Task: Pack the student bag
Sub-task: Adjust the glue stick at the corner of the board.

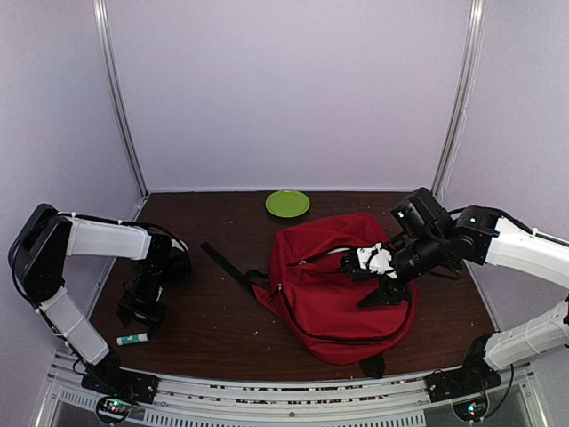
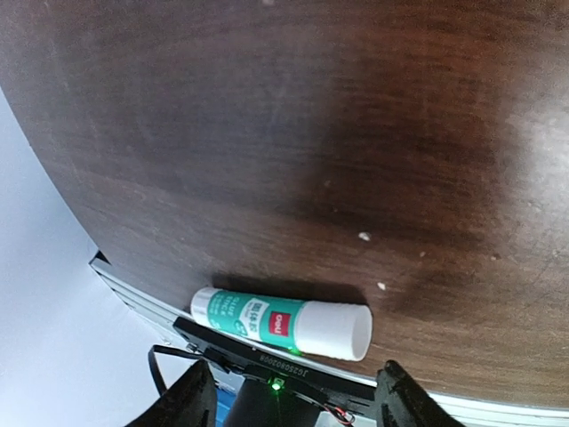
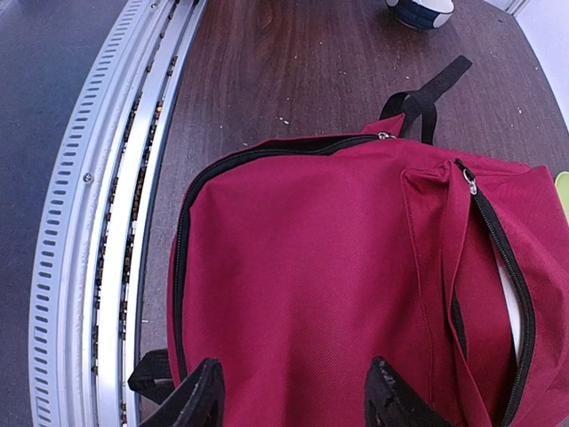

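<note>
The red student bag (image 1: pixel 338 289) lies flat on the dark table, right of centre, with black zippers and straps; it fills the right wrist view (image 3: pixel 338 276). Its main zipper gapes a little, with something white inside (image 3: pixel 508 298). My right gripper (image 1: pixel 378 283) hovers open and empty just above the bag (image 3: pixel 298 400). A glue stick (image 1: pixel 132 339) with a green label and white cap lies near the table's front-left edge (image 2: pixel 280 322). My left gripper (image 1: pixel 142 313) is open just above and behind it, empty (image 2: pixel 293 405).
A green plate (image 1: pixel 287 203) sits at the back centre of the table. A black strap (image 1: pixel 227 264) trails from the bag toward the left. The metal rail (image 1: pixel 267 391) runs along the front edge. Purple walls enclose the table.
</note>
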{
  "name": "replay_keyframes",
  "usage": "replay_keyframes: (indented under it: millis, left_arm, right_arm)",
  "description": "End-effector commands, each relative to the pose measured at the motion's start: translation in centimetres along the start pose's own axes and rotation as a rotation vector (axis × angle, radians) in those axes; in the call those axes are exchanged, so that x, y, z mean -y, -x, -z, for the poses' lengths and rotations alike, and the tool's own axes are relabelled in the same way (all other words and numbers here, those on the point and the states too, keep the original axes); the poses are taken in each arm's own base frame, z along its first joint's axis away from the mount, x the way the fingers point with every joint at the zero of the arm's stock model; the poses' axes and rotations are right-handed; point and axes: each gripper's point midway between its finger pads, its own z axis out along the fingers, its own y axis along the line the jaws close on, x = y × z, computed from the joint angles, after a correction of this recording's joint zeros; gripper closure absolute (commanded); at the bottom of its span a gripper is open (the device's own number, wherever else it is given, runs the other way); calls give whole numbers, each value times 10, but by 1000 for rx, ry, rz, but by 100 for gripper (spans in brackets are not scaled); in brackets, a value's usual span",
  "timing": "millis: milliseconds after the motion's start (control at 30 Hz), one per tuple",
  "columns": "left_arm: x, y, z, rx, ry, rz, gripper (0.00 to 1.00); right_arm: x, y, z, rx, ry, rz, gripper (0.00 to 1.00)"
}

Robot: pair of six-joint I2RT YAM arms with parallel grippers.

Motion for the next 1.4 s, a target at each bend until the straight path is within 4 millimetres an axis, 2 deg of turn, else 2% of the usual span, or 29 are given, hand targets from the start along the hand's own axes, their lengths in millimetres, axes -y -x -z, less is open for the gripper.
replay_keyframes:
  millis: [0,267,500,833,1133,1233,1367]
  left_arm:
    - [13,-13,-15,-99,-66,4,37]
    - [16,-11,-23,-154,-40,-25,43]
    - [15,1,-26,-154,7,-47,44]
    - [18,9,-28,-152,-47,-63,41]
    - [26,18,-31,-188,-208,-84,50]
    - [27,18,-32,-202,-230,-94,52]
    - [27,18,-33,-207,-237,-93,59]
  right_arm:
    - [-2,-3,3,-7,-4,11,46]
    - [0,-5,4,-14,-19,12,45]
    - [0,-6,3,-17,-17,11,45]
    - [1,-8,1,-26,-20,7,45]
    - [1,-7,3,-22,-28,2,45]
    - [2,-7,3,-23,-33,1,45]
    - [3,-7,4,-22,-38,1,45]
